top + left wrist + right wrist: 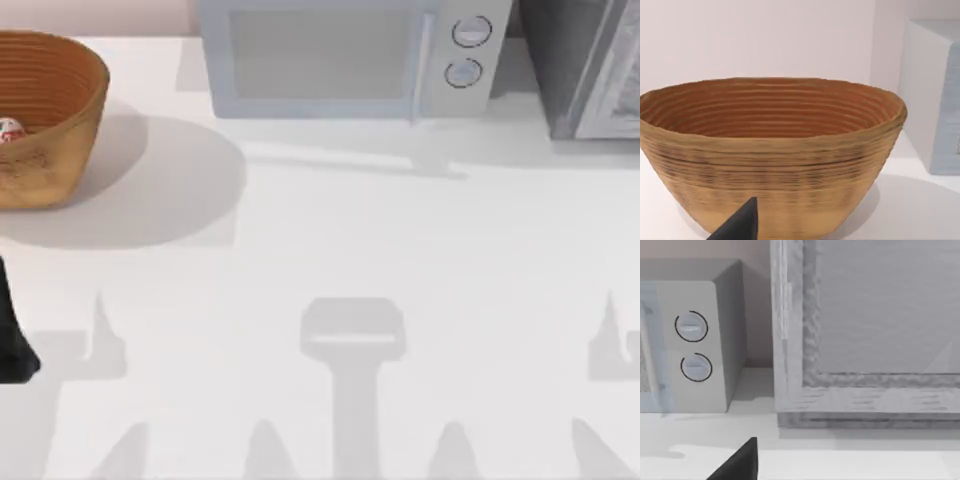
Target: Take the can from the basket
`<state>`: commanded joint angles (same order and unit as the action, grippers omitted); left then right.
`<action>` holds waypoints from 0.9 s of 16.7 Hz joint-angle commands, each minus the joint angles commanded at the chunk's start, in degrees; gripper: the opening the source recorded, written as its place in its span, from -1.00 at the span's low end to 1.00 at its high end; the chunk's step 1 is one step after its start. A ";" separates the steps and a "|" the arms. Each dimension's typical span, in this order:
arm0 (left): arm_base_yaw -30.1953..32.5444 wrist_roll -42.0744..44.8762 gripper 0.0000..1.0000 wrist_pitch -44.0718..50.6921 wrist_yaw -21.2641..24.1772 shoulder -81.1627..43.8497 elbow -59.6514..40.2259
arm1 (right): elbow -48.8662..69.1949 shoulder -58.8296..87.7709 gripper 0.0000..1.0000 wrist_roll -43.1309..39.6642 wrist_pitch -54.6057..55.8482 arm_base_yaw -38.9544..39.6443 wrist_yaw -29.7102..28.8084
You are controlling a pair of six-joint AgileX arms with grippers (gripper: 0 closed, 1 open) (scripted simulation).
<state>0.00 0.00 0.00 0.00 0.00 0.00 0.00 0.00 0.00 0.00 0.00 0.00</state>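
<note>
Half-hidden can inside basket

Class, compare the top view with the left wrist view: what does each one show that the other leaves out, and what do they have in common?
Top view alone: the can lying inside the basket, the microwave's two round dials, the grey cabinet at the table's right, and the left arm at the left edge.

Left wrist view alone: the basket's ribbed outer wall and coiled inside seen from the side, and a dark fingertip low in front of it.

Shared: the basket, the white table and part of the microwave.
</note>
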 joint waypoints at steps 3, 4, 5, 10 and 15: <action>-0.05 0.00 1.00 0.28 0.00 -0.52 -0.47 | 0.00 0.00 1.00 0.00 0.00 0.00 0.00; -0.13 0.00 1.00 0.86 0.00 -1.59 -1.41 | 0.00 0.00 1.00 0.00 0.00 0.00 0.00; -0.25 0.01 1.00 1.74 0.03 -3.21 -2.83 | 0.00 0.00 1.00 0.00 0.00 0.00 0.00; -1.00 0.25 1.00 10.52 0.67 -19.21 -16.54 | 0.00 0.00 1.00 0.00 0.00 0.00 0.00; -1.99 1.05 1.00 24.57 1.85 -44.55 -37.93 | 0.00 0.00 1.00 0.00 0.00 0.00 0.00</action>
<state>-1.99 1.05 24.57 1.85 -44.55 -37.93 0.00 0.00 0.00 0.00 0.00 0.00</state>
